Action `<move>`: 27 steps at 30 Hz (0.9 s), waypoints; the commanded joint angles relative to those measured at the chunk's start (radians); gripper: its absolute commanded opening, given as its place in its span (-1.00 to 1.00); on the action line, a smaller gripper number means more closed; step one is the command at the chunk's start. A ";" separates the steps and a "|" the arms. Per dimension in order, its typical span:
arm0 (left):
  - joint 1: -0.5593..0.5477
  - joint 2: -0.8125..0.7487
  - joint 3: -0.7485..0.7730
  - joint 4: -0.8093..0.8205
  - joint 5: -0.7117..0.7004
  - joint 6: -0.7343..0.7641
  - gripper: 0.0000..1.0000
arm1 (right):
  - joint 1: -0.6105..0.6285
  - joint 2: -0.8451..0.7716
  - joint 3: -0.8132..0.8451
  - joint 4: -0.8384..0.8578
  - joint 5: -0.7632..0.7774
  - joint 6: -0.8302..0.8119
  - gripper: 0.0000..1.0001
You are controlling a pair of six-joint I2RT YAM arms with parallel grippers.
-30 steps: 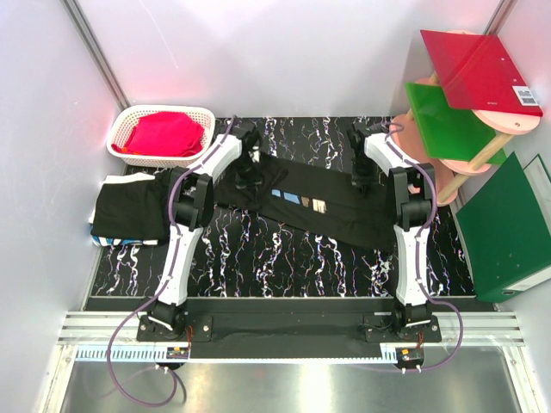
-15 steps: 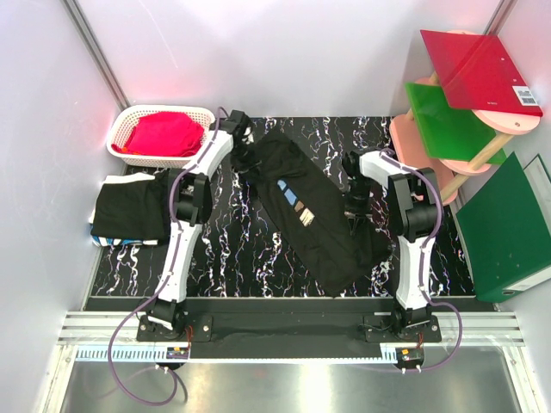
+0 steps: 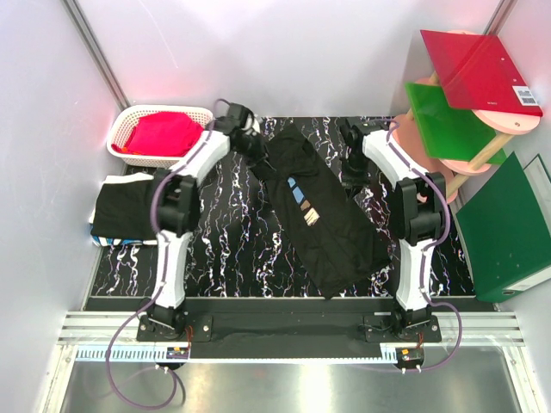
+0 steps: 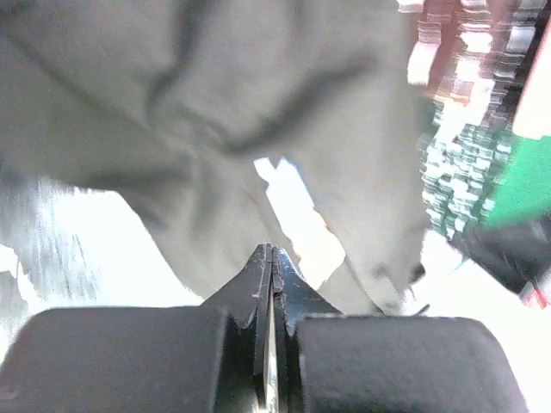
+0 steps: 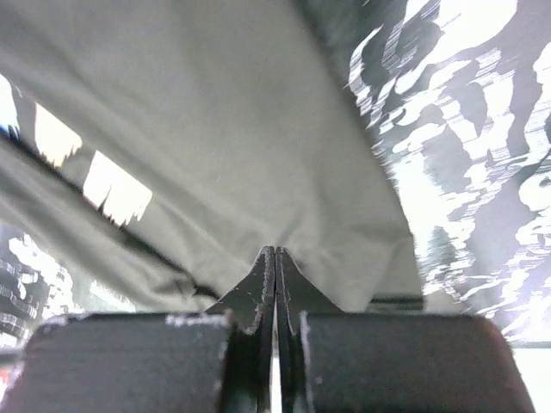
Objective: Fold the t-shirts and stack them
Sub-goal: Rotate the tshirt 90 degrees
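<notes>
Top: I see the printed black t-shirt (image 3: 323, 228) stretched aslant across the marbled desk (image 3: 232, 258), folded shirts (image 3: 129, 211) stacked at its left edge | Left wrist: left claw (image 4: 272, 251) shut and empty over the cloth | Right wrist: right claw (image 5: 275, 251) shut and empty over the cloth.

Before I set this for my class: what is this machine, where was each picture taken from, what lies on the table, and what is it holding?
Two robot arms stand at a black marbled table. One picture looks down from above; the others come from a camera on each wrist. The left arm's fingers and the right arm's fingers are shut and empty over a black cotton t-shirt with blue and orange brush strokes. Folded black shirts and a white plastic basket of pink cloth lie left.
</notes>
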 commanded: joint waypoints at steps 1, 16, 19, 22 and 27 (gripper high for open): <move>0.022 -0.269 -0.150 0.070 0.067 -0.002 -0.96 | -0.006 0.022 0.068 0.002 0.145 -0.010 -1.00; 0.029 -0.547 -0.643 0.023 0.002 0.032 -1.00 | -0.012 0.462 0.806 0.194 -0.270 0.013 -1.00; 0.029 -0.564 -0.680 -0.002 -0.013 0.041 -1.00 | -0.012 0.462 0.795 0.344 -0.309 0.063 -1.00; 0.028 -0.566 -0.700 -0.026 -0.021 0.047 -1.00 | -0.010 0.520 0.861 0.401 -0.376 0.099 -1.00; 0.018 -0.549 -0.709 -0.052 -0.022 0.055 -1.00 | 0.010 0.620 0.909 0.434 -0.452 0.111 -1.00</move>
